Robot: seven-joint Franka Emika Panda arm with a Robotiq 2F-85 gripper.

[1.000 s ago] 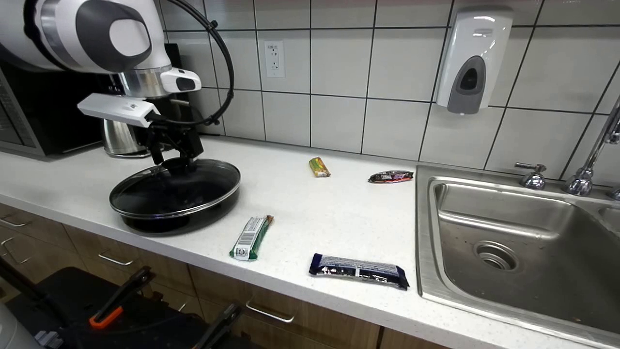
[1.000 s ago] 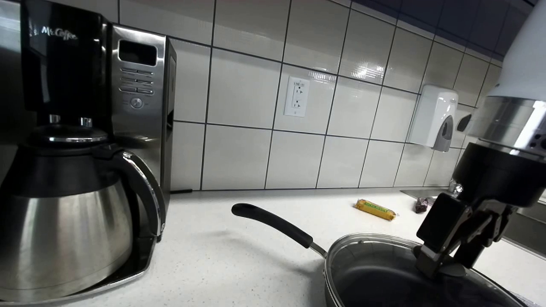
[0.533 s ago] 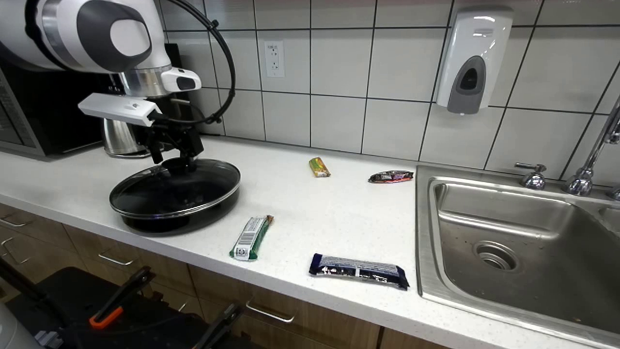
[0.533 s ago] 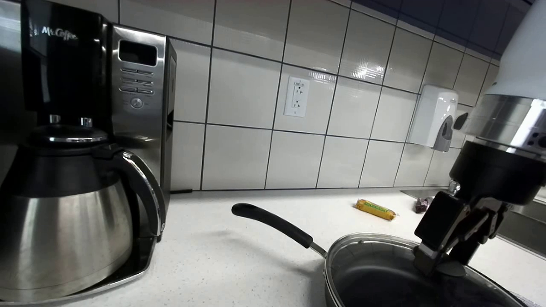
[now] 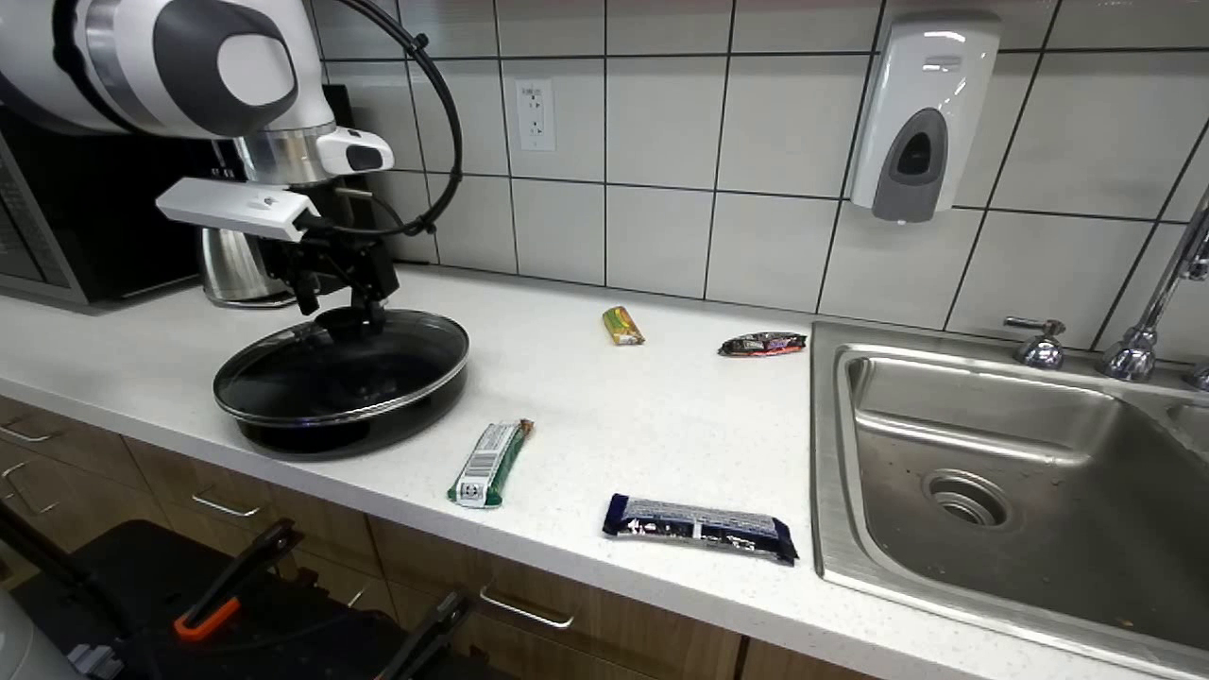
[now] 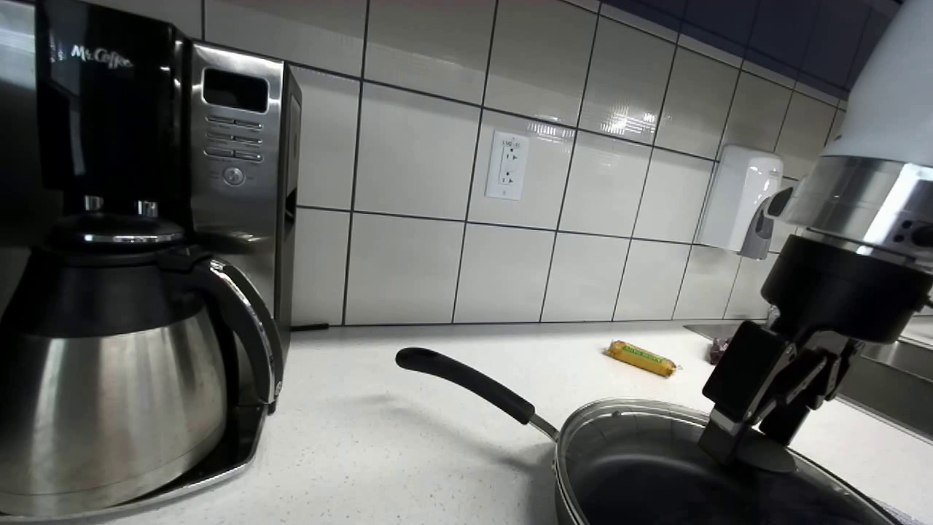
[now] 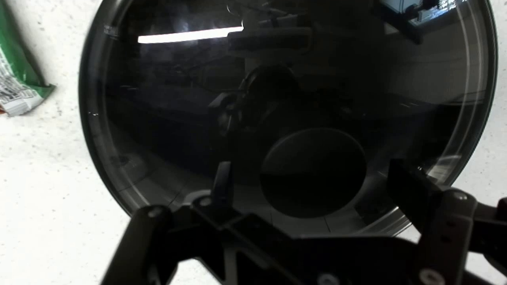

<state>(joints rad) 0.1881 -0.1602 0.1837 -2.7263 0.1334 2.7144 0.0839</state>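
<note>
A black frying pan (image 5: 354,436) stands on the white counter, covered by a glass lid (image 5: 416,368) with a metal rim. In the wrist view the lid (image 7: 170,103) fills most of the picture, its round black knob (image 7: 313,173) below the middle. My gripper (image 7: 310,171) is open, one finger on each side of the knob, with a gap showing on both sides. In an exterior view the gripper (image 6: 749,441) points down at the knob (image 6: 769,457); whether a finger touches the lid cannot be told. The pan handle (image 6: 466,379) reaches toward the wall.
A green bar (image 5: 491,463) and a dark blue bar (image 5: 701,527) lie near the counter's front edge. Further back are a yellow packet (image 5: 622,326) and a dark packet (image 5: 763,344). A sink (image 5: 831,453), a coffee maker (image 6: 240,175) and its steel carafe (image 6: 124,408) flank them.
The arm and gripper have shifted a little, leftward in one exterior picture. The fingers stay apart, and the lid and pan have not moved.
</note>
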